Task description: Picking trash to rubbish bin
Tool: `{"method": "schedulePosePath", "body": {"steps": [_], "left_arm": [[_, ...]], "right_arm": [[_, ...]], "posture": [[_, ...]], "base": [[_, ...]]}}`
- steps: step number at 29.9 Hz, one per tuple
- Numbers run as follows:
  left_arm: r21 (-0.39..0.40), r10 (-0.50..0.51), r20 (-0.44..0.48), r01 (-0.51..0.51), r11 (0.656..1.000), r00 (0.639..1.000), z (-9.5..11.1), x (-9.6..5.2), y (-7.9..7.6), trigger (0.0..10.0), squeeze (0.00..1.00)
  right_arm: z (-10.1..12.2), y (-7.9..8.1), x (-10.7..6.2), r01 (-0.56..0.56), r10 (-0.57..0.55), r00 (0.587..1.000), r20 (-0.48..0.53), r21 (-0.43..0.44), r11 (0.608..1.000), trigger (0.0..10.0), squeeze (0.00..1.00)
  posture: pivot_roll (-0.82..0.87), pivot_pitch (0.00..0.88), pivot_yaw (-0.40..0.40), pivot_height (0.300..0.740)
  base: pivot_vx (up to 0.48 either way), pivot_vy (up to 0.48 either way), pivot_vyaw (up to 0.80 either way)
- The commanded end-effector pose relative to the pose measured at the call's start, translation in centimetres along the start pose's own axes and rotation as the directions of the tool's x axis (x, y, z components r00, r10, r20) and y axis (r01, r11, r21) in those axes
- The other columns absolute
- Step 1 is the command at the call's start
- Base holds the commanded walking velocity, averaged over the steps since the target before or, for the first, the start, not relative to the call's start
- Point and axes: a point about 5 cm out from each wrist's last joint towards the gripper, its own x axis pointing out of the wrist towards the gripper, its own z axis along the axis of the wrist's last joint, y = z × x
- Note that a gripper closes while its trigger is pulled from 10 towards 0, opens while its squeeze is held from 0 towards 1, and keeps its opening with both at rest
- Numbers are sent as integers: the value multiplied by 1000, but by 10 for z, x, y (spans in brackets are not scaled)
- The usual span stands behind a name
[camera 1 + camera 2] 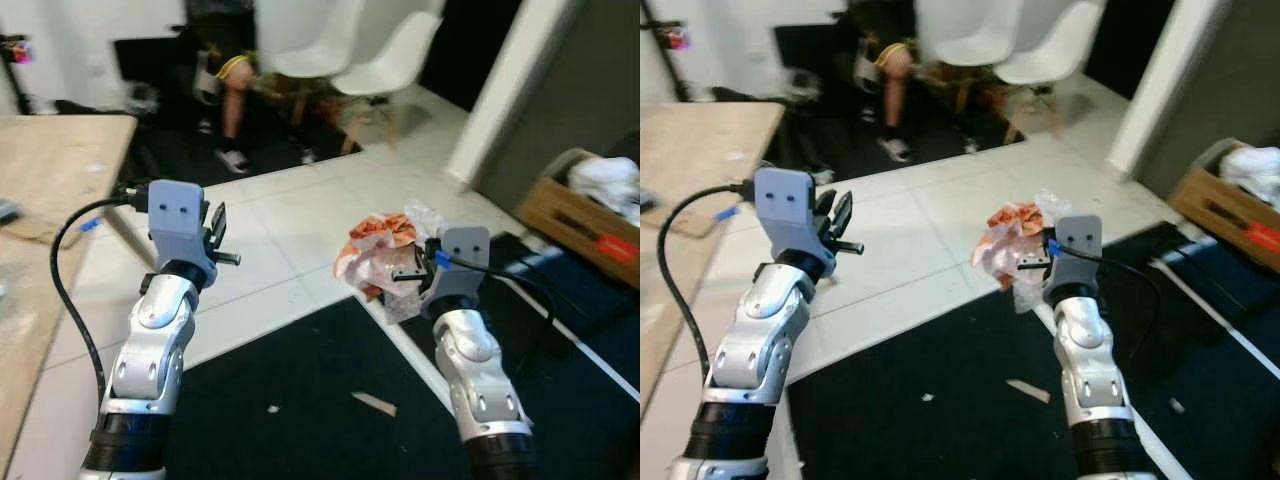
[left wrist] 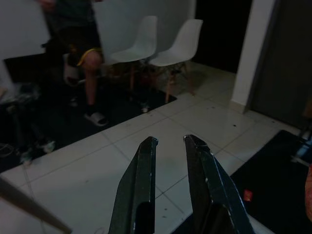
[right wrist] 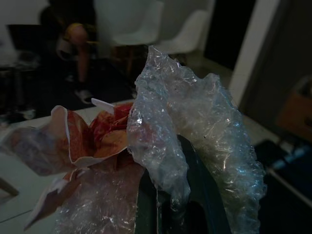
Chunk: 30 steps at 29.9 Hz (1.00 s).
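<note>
Step in hand: I judge I am carrying the trash toward a bin, and I cannot yet pick out a rubbish bin for certain.
Doing it well: I would keep the squeeze firm and walk smoothly, since the loose film could slip free if I jolt the arm.
Right claw [image 1: 408,277]: raised in front of me on the right, fingers pinched tight on the trash.
Trash [image 1: 381,250]: a crumpled bundle of red-and-white wrapper and clear plastic film, off the floor, bunched around and beyond the fingertips.
Left claw [image 1: 222,243]: raised on the left, fingers a narrow gap apart, holding nothing.
Black mat [image 1: 300,400]: under both arms, with a small scrap [image 1: 374,403] lying near.
Tabletop [image 1: 40,180]: wooden, far left.
Cardboard box [image 1: 585,215]: right, holding white stuff.
White chairs [image 1: 385,60]: far, beside a seated person [image 1: 228,60].
</note>
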Motion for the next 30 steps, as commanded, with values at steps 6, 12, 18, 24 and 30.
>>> {"method": "schedulePosePath", "body": {"steps": [6, 12, 18, 24, 30], "left_arm": [[21, 0, -35, 0, 1000, 999, -5, 1, -1, 10000, 0], [-2, 21, -51, -21, 1000, 998, -9, 2, 0, 10000, 0], [-13, 5, -65, -6, 1000, 998, -10, 1, -3, 10000, 0], [-40, 24, -99, -28, 999, 995, -15, 1, -4, 10000, 0], [-43, 58, -94, -62, 997, 994, -15, -1, -1, 10000, 0]], "right_arm": [[-11, 0, -4, -7, 8, 998, -57, 28, 1000, 10000, 0], [-14, 1, -5, -8, 12, 997, -75, 59, 998, 10000, 0], [-14, 0, -5, -20, 23, 997, -79, 47, 999, 10000, 0], [-16, -2, -3, -36, 40, 995, -95, 43, 998, 10000, 0], [-17, 2, -1, -52, 57, 993, -102, 47, 998, 10000, 0]], "posture": [[-48, 84, -24, 740], [-54, 71, -23, 740], [-57, 60, -29, 740], [-55, 52, -39, 740], [-46, 52, -53, 740]], "base": [[0, 0, -800], [0, 0, -800], [0, 0, -800], [0, 0, -800], [0, 0, -800]]}}
